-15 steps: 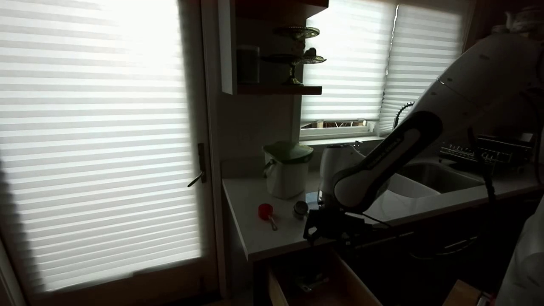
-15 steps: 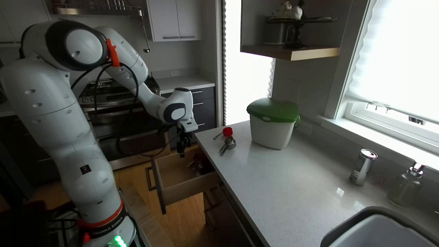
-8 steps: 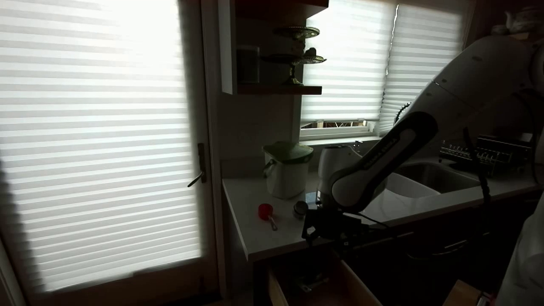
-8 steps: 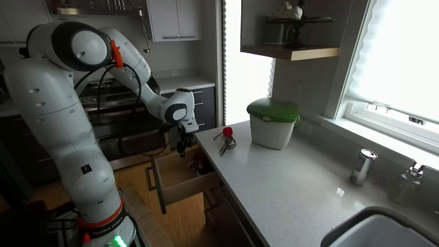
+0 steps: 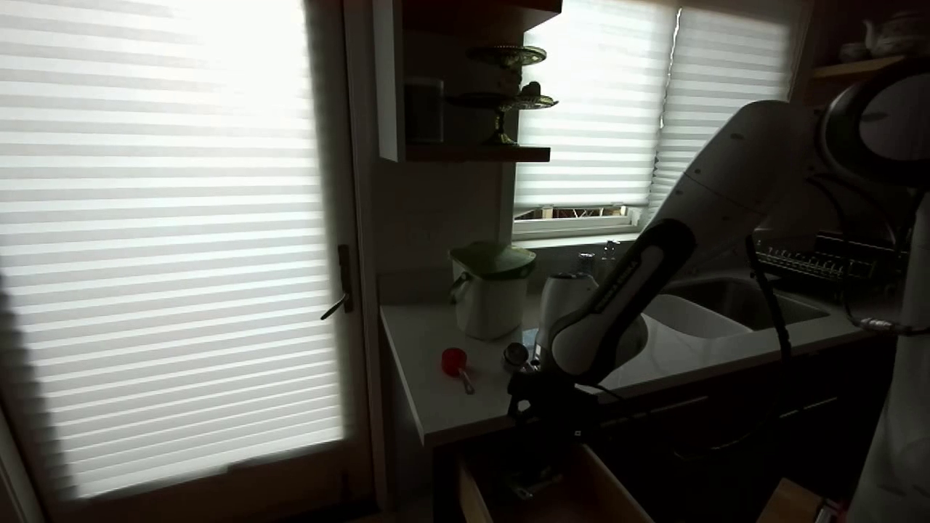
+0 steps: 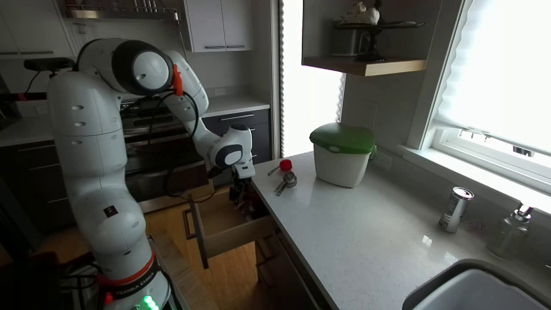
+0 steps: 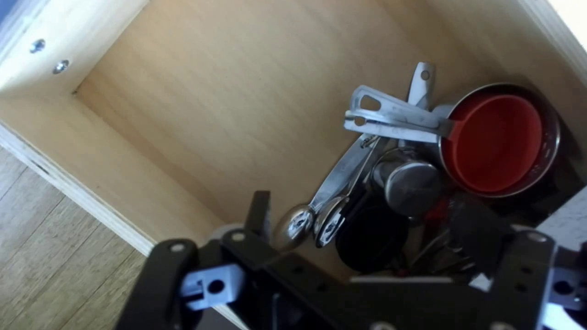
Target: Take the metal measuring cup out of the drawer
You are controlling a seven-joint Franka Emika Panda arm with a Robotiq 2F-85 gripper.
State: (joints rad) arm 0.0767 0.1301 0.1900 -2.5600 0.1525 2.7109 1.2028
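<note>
The arm (image 6: 86,112) rises from its base at 7 o'clock in an exterior view, bends at a high elbow and slants down between 4 and 5 o'clock. Its gripper (image 7: 369,217) points down over the pulled-out drawer (image 7: 275,91); the jaws stand wide apart and hold nothing. In the wrist view, the metal measuring cup (image 7: 549,144) sits in the drawer at 3 o'clock, mouth up, a red cup (image 7: 497,142) nested inside it. At its 8 o'clock lie 2 measuring spoons (image 7: 293,227), near 1 fingertip (image 7: 260,211); whether they touch, I cannot tell.

The pale counter (image 6: 344,241) runs toward 5 o'clock in an exterior view. On it lies a red scoop (image 6: 285,165), with a silvery scoop (image 6: 290,180) just beside it at 6 o'clock. A green-lidded jar (image 6: 340,168) stands near, at 3 o'clock; well apart, at the jar's 4 o'clock, stands a can (image 6: 455,211). A wooden shelf (image 6: 366,66) hangs above the jar at 12 o'clock. In an exterior view, a blind-covered door (image 5: 174,240) fills 9 o'clock.
</note>
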